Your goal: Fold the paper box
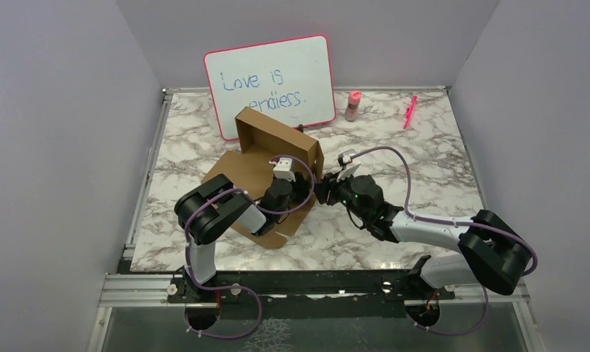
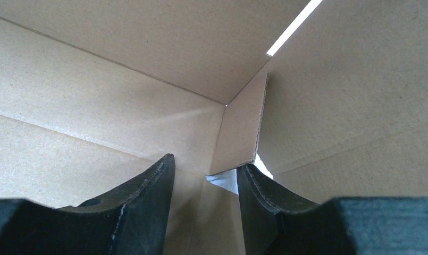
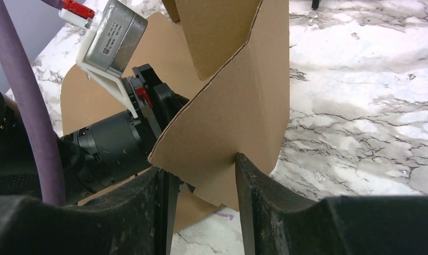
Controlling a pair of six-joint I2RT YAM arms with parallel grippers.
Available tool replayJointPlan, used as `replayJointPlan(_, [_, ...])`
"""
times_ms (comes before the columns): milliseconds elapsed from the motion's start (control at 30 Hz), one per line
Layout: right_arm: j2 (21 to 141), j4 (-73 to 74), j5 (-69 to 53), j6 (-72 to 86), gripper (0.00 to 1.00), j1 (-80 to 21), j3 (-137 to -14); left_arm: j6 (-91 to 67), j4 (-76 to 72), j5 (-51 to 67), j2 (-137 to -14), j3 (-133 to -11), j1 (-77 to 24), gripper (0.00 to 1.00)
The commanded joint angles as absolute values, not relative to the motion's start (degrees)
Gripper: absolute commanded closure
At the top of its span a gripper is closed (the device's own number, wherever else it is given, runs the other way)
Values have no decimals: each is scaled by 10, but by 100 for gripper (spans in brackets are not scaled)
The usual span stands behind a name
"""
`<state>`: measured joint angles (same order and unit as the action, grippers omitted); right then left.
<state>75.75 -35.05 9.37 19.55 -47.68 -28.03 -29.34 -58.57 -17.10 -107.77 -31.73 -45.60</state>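
Brown corrugated cardboard makes up the paper box (image 1: 275,150), a shallow, half-raised rectangular tray left of the middle of the white-and-grey marbled worktop (image 1: 423,169). Its far and right walls stand up and a flat flap is spread toward the near edge. We see the black left arm rise from its base at the near edge, bend at a raised elbow and reach forward and to the right, so that the left claw (image 1: 308,188) lies inside the box by the right wall. From the left wrist, its two black fingers (image 2: 148,204) stand partway apart with nothing between them; cardboard fills the view, and a small upright tab (image 2: 238,130) of the box hangs just beyond the tips, nearer the right-hand finger. The right arm stretches from the near right corner toward the left, and the right claw (image 1: 327,189) meets the same right wall from outside, close to the left claw. From the right wrist, its fingers (image 3: 251,207) are partway apart and straddle the lower corner of that wall. One finger touches the fold, but we cannot tell whether the pads press the cardboard. A pink-framed whiteboard (image 1: 270,81) with blue handwriting leans at the far edge, its lower part hidden by the box's far wall. To its right along that edge a small pink bottle (image 1: 352,106) stands and a pink pen (image 1: 410,111) lies. In the top view the box wall hides the left claw's tips, and the left wrist covers much of the box floor.
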Motion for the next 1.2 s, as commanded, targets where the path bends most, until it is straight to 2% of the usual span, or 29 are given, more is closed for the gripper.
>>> replayJointPlan(0, [768, -376, 74, 226, 52, -480, -300, -300, -554, -145, -1088, -315, -462, 52])
replayJointPlan(333, [774, -348, 86, 233, 51, -480, -336, -299, -555, -145, -1088, -315, -462, 52])
replayJointPlan(567, [817, -417, 47, 235, 51, -481, -292, -290, -554, -145, -1082, -313, -462, 51])
replayJointPlan(1167, [820, -435, 39, 220, 47, -481, -286, -291, -520, -178, -929, -238, -461, 36])
